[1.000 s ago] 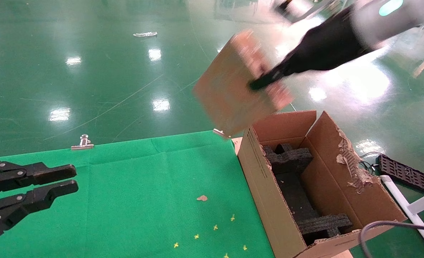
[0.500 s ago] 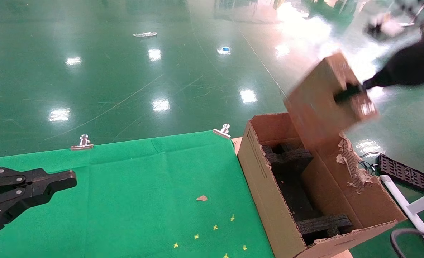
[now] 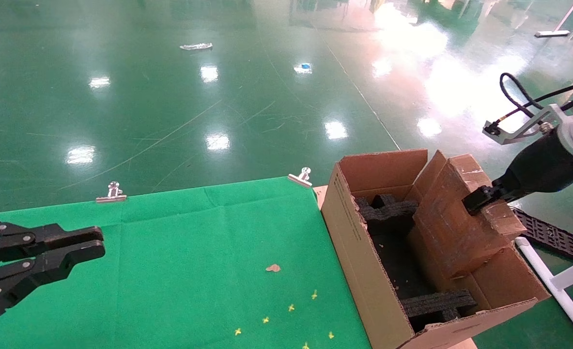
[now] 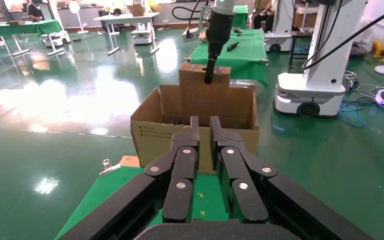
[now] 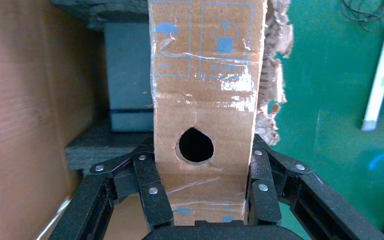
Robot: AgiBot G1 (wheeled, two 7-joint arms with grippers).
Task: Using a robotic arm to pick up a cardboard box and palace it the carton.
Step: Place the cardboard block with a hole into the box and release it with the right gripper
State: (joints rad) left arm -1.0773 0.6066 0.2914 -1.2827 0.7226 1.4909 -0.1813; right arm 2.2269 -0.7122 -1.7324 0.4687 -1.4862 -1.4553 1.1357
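The left gripper (image 4: 204,131) fills the near part of the view, its two black fingers (image 4: 188,150) close together with only a thin gap between them, hanging over a green cloth (image 4: 207,192). Just beyond the fingertips stands the carton (image 4: 150,135), brown and open-topped, with its flaps upright. The cardboard box (image 4: 200,92) stands on end in the carton, its upper part rising above the carton's rim. The right gripper (image 4: 208,76) comes down from above the carton and clamps the box's top edge. Beside the carton, a white robot base (image 4: 310,97) stands on the green floor (image 4: 55,115). A metal clip (image 4: 108,166) sits near the carton's lower corner.
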